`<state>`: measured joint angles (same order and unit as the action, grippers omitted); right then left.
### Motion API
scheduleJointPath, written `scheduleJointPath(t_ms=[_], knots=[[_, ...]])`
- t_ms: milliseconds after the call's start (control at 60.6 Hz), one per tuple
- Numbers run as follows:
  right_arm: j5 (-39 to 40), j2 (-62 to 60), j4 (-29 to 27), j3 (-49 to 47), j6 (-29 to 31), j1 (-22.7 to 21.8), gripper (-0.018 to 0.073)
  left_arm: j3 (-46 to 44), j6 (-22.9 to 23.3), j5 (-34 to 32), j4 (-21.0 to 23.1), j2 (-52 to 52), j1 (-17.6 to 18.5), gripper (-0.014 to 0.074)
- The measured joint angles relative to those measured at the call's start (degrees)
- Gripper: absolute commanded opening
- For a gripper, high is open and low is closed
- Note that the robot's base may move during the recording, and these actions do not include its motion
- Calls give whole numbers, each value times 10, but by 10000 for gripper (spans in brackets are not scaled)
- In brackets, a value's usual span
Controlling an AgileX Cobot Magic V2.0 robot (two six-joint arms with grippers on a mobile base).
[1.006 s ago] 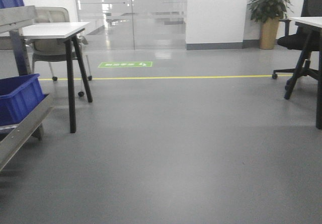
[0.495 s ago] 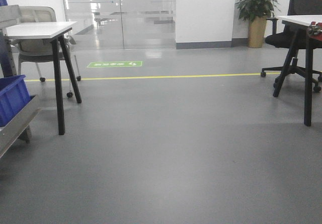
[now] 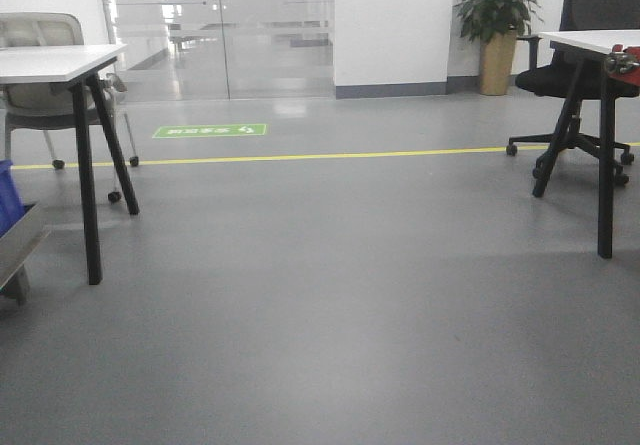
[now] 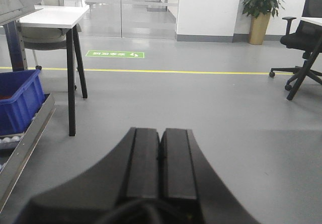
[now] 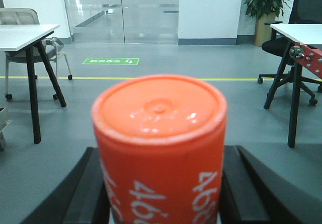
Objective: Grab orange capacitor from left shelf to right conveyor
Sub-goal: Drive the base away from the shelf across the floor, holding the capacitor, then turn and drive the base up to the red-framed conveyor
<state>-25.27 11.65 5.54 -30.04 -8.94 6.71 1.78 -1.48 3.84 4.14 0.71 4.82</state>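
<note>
**Orange capacitor clamped in the right jaws, out over open floor**

Front view: smooth grey floor, with a yellow line across it and a green floor sign too small to read. A white-topped bench stands on black legs at left. At the very edge, a sliver of blue bin sits on the left shelf, on its steel rail.

Left wrist view: the left gripper is matte black, jaws pressed flat together. This view shows far more of the blue bin and the shiny rail.

Right wrist view: only here do we see the orange capacitor. It's a glossy cylinder with a dimpled cap and white "4680" on its side, upside down from here. The right gripper has black jaws clenched on either side, holding it above the floor. The right conveyor shows only a red bolted frame corner, well apart.
</note>
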Motion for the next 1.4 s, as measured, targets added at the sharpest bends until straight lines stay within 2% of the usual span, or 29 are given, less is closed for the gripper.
scheduleJointPath(t_ms=[1402], knots=[[-1,0,0,0,0,-1,99,0,0,0,0,0,-1,-127]])
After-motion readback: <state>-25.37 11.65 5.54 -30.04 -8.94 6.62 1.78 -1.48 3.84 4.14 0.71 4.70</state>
